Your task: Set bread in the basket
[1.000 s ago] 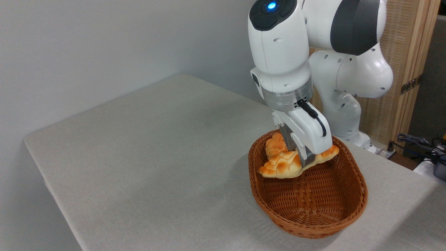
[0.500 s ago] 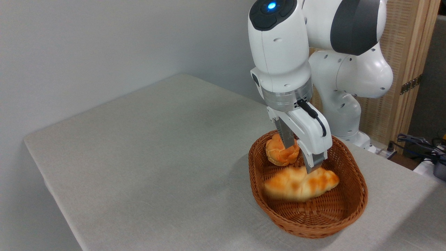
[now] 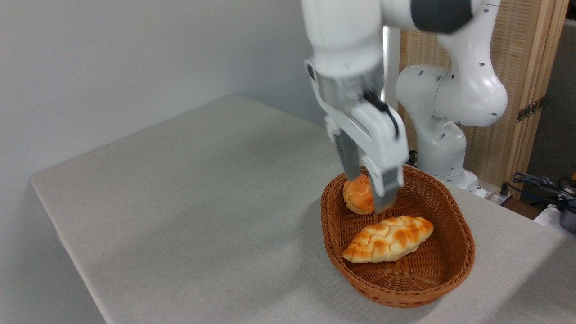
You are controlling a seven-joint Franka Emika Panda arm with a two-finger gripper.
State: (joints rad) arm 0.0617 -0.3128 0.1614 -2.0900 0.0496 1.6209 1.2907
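The long braided loaf of bread [image 3: 388, 239], golden-orange on top and pale at its sides, lies flat on the floor of the oval brown woven wicker basket [image 3: 459, 265], its pointed ends aimed toward the lower left and upper right. A small round orange bun [image 3: 357, 195] sits at the basket's far end, just beside the loaf but apart from it. The white robot arm's claw [image 3: 369, 191] hangs above the basket's far end, its two grey fingers [image 3: 349, 157] spread apart and holding nothing; the bun shows partly between and behind them. The arm is slightly blurred.

The basket rests near the right end of a broad surface [image 3: 189, 193] covered in a light grey cloth that drapes over the edges; the rest of the cloth is bare. A plain pale grey wall [image 3: 112, 58] stands behind. At the right, behind the arm's white base, is a woven panel in a light wooden frame [image 3: 517, 67], and dark cables [image 3: 540, 184] lie at the far right edge.
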